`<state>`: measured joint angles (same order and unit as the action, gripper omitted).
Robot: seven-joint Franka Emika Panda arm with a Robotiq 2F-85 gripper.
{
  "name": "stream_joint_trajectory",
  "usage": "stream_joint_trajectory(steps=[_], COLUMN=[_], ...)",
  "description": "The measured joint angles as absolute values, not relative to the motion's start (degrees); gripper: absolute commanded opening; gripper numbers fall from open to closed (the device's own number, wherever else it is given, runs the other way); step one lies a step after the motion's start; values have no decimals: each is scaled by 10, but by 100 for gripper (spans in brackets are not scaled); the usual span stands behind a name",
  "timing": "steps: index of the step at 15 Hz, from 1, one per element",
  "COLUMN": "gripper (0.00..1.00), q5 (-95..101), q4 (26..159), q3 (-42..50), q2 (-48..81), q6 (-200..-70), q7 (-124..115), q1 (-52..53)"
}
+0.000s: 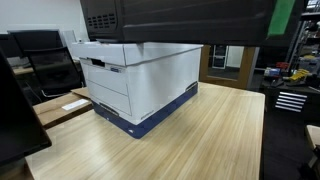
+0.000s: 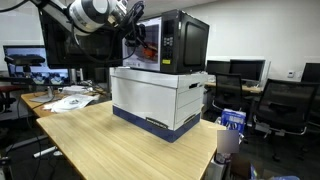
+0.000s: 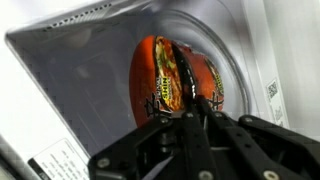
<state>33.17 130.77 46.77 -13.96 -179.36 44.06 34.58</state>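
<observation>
Claw (image 3: 192, 115) closed against orange packet (image 3: 160, 72), hold unclear, inside microwave (image 2: 178, 42)

In both exterior views a box (image 2: 155, 100) stands on the counter (image 2: 110, 140), and a microwave (image 2: 180, 40) sits on top of the box. In an exterior view the arm comes in from the left, with the tool (image 3: 190, 118) inside the microwave. In the wrist view a packet (image 3: 165, 70) stands in the cavity just beyond the tool. Papers (image 2: 65, 100) lie left of the box.
</observation>
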Motion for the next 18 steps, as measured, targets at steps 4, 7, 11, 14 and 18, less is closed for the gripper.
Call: stream_joint_trajectory(steps=[4, 7, 11, 14, 18], gripper=[5, 5, 32, 51, 78], q5=[373, 420, 460, 442, 416], q4=[1314, 1334, 1379, 1414, 1443], q3=[456, 424, 379, 330, 249], q2=[-186, -239, -312, -347, -355], q6=[-1749, -1721, -1682, -1670, -1671], q7=[449, 449, 449, 470, 488], q1=[335, 316, 300, 264, 172])
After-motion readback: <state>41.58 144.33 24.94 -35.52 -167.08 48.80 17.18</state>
